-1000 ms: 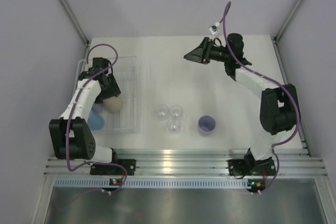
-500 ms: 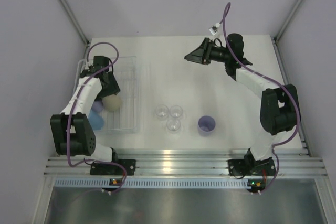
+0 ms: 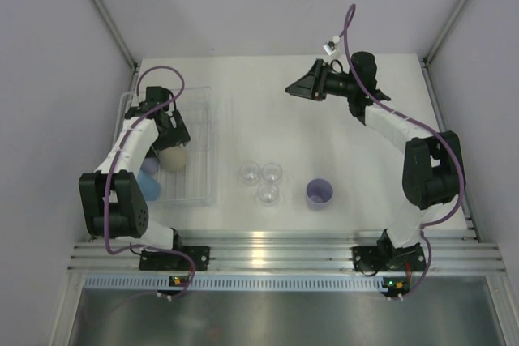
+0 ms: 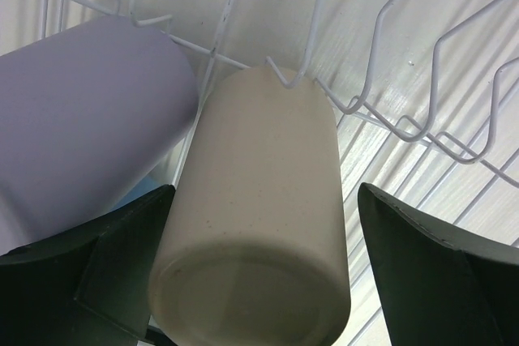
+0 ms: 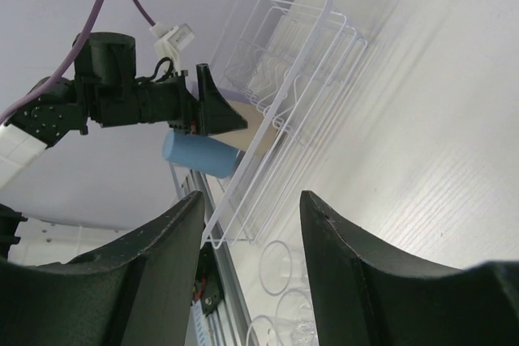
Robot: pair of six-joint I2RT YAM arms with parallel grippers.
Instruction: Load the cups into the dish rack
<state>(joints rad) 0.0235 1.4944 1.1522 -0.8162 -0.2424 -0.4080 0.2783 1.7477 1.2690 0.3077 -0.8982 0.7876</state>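
Leftward on the table point(image 3: 268, 131), the dish rack point(image 3: 212, 151) holds the beige cup point(image 3: 174, 160) tilted and upside down. The left gripper point(image 4: 266, 200) straddles it, fingers spread wide, not clamping. The right gripper point(image 3: 293, 87) hangs parted and empty above the table's far side.

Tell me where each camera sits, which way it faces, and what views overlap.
Top external: above, behind the bases; looks down on the table; both arms show.
Left wrist: low in the dish rack; faces the beige cup; left gripper open around it.
Right wrist: raised over the far table; faces leftward to the rack; right gripper open, empty.
Shared: all three show rack and beige cup.
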